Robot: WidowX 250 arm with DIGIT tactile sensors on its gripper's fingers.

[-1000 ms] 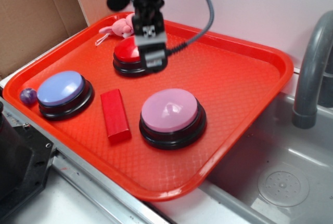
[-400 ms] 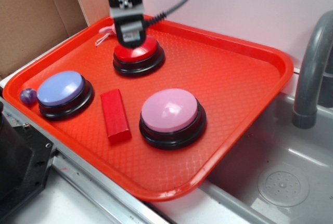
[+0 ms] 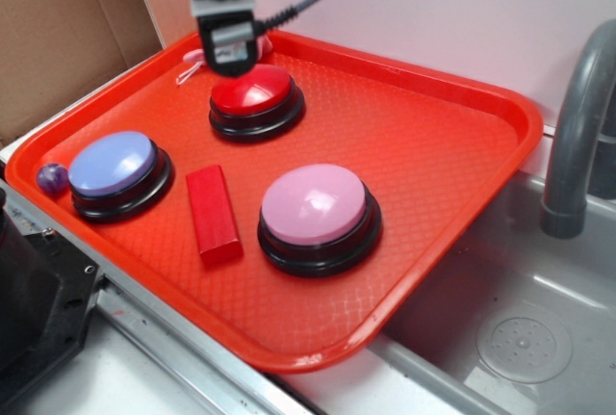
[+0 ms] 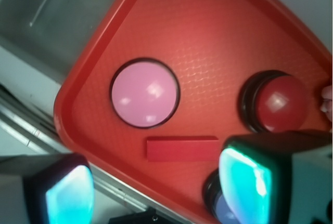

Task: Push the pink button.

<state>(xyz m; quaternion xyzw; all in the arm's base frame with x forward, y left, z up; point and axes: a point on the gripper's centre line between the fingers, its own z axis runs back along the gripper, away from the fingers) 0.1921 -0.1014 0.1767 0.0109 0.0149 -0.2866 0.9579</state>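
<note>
Sink [image 3: 520,338]: grey steel basin at the right of the exterior view, with a round drain and a grey faucet [image 3: 577,126] that stands at its far side.
Tray [image 3: 433,136]: red plastic with a textured floor and a raised rim; its right edge hangs over the sink. All the buttons and the block lie on it.
Pink button [image 3: 315,205]: pale-pink glossy dome on a black round base, in the front half of the tray, right of the block. Nothing touches it. In the wrist view [image 4: 144,94] it is left of the centre, higher up the picture than the two fingers.
Blue button [image 3: 112,163]: lilac-blue dome on a black base, near the left rim of the tray.
Red button [image 3: 252,93]: red dome on a black base, in the far part of the tray, well apart from the pink button.
Gripper [image 3: 227,49]: it hangs roughly over the red block, in front of the red button and high above the tray floor. In the wrist view the two fingers [image 4: 244,182] stand wide apart and hold nothing.
Red block [image 3: 212,213]: flat long bar that lies between the blue button and the pink button, touching neither.
Plush toy [image 3: 197,57]: small and pink, at the far rim, mostly hidden behind the gripper.
Purple ball [image 3: 52,178]: small, at the left rim, just beside the blue button.
</note>
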